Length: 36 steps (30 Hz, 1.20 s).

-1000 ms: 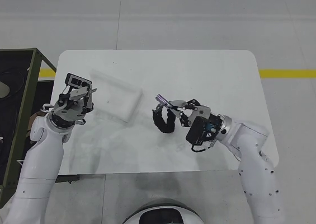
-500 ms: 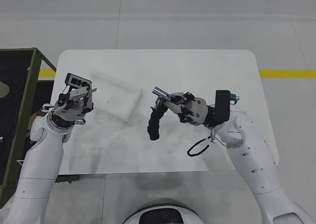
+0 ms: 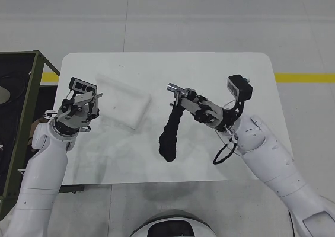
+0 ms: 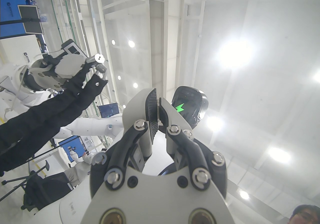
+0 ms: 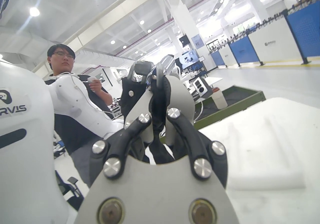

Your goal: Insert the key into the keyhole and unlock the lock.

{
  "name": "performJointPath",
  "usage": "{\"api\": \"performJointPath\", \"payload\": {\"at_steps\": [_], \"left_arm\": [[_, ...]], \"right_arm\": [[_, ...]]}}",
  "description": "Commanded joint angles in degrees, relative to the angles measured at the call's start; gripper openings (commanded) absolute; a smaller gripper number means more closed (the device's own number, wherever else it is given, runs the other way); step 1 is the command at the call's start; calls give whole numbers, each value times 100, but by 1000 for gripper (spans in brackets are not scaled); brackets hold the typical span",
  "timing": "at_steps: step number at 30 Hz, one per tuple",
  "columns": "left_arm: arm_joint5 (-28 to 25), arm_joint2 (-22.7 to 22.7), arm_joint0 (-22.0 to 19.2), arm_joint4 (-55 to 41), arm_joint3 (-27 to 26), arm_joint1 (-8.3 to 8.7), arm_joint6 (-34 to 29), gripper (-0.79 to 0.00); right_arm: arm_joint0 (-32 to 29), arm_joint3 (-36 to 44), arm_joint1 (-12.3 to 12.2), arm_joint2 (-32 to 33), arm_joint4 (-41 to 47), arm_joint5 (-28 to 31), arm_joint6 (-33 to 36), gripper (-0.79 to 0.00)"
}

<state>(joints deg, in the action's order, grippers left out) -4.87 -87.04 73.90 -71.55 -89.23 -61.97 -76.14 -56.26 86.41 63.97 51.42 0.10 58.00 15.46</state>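
Observation:
My right gripper is shut on the lock, held up over the middle of the table. The lock's metal cylinder head sticks out past the fingers, and its black fabric-covered cable hangs down towards the table's front. In the left wrist view the lock head points at me, with the black cable trailing off. My left gripper stays over the table's left edge, shut on a thin flat key pinched between its pads. In the right wrist view the lock head sits above my fingertips.
A white foam pad lies on the white table between the two arms. A green-framed cart stands against the table's left side. The far and right parts of the table are bare.
The right arm has raised and turned the lock. The black cable, looped up close under the gripper before, now hangs out long. The left arm has kept still.

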Motion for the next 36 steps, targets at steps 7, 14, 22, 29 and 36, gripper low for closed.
{"api": "performJointPath", "payload": {"at_steps": [7,14,22,29,36], "left_arm": [[-359,-134,248,499,-356,16,27,-785],[-801,-464,298,2174,-693,104,-350,-785],[-1092,-430,110,2558,-338,101,-321,-785],[-1313,-402,142,3069,-265,85,221,-785],[-1423,-360,222,3390,-399,83,256,-785]], "right_arm": [[46,-82,-19,68,102,0,391,-785],[-413,248,-58,113,304,-534,845,-785],[-306,100,-23,-190,2491,-1060,2625,-785],[-161,-250,64,-153,2744,-1160,3417,-785],[-137,-334,216,-167,2404,-1291,3288,-785]]}}
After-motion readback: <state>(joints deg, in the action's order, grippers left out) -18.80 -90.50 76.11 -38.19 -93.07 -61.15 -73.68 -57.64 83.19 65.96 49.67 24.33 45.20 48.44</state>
